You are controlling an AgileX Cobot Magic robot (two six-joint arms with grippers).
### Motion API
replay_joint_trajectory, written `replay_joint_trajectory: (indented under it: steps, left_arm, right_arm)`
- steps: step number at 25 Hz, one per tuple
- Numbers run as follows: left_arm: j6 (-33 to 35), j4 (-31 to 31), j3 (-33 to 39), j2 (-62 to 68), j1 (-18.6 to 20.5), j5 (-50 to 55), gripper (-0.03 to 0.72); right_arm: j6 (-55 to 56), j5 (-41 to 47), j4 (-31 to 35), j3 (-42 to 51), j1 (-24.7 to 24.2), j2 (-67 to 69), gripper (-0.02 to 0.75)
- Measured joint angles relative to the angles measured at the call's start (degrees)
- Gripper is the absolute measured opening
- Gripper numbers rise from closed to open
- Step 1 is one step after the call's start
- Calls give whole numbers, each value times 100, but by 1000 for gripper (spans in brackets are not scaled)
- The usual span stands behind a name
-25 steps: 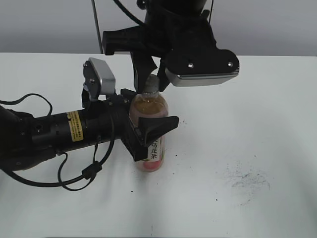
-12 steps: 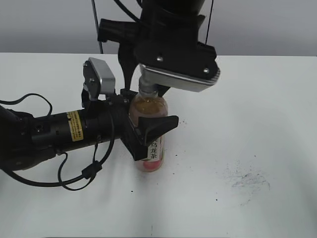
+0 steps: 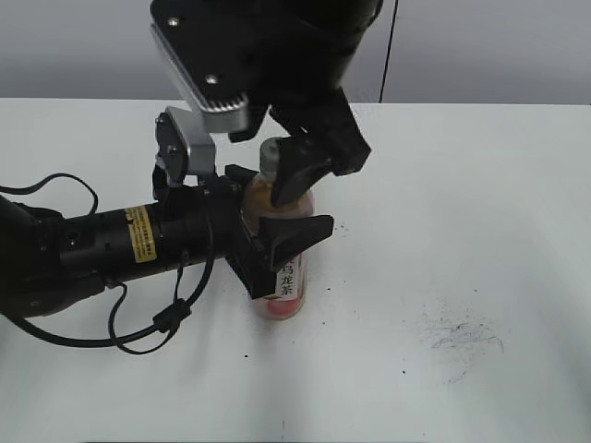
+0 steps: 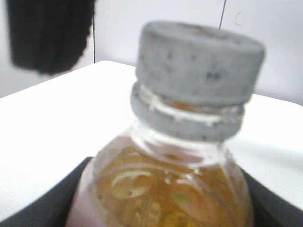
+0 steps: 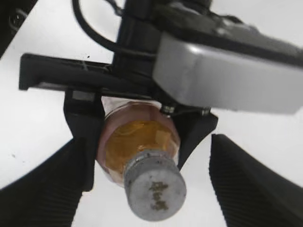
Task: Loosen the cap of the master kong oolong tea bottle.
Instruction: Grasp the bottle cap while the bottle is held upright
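The master kong oolong tea bottle (image 3: 288,277) stands upright on the white table, amber tea and pink label showing. My left gripper (image 3: 275,235) reaches in from the left and is shut on the bottle's body. In the left wrist view the bottle (image 4: 165,179) fills the frame between the dark fingers (image 4: 165,208), with the grey-white cap (image 4: 199,52) on top. My right gripper (image 3: 282,164) hangs from above around the cap (image 3: 270,148). In the right wrist view its fingers (image 5: 154,205) stand wide apart on both sides of the cap (image 5: 155,189), not touching it; the bottle (image 5: 137,137) is below.
The left arm and its cable (image 3: 138,323) lie across the table's left side. Dark smudges (image 3: 462,337) mark the white table (image 3: 480,203) at the right. A grey wall stands behind the table's far edge.
My right wrist has turned above the bottle; its camera housing swung from the right side over to the left. The bottle and left gripper have not moved.
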Motion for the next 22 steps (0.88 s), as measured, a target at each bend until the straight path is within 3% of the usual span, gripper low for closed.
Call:
replay_joint_trajectory:
  steps: [5, 13, 18, 22]
  left_arm:
    - [0, 0, 0, 0, 0, 0, 447]
    - [0, 0, 0, 0, 0, 0, 447]
    - [0, 0, 0, 0, 0, 0, 447]
    - [0, 0, 0, 0, 0, 0, 447]
  right_arm:
    - [3196, 0, -381, 0, 0, 0, 587]
    - [7221, 0, -461, 0, 0, 0, 568]
    - [8921, 0, -468, 0, 0, 0, 511]
    - [9341, 0, -468, 0, 0, 0, 462]
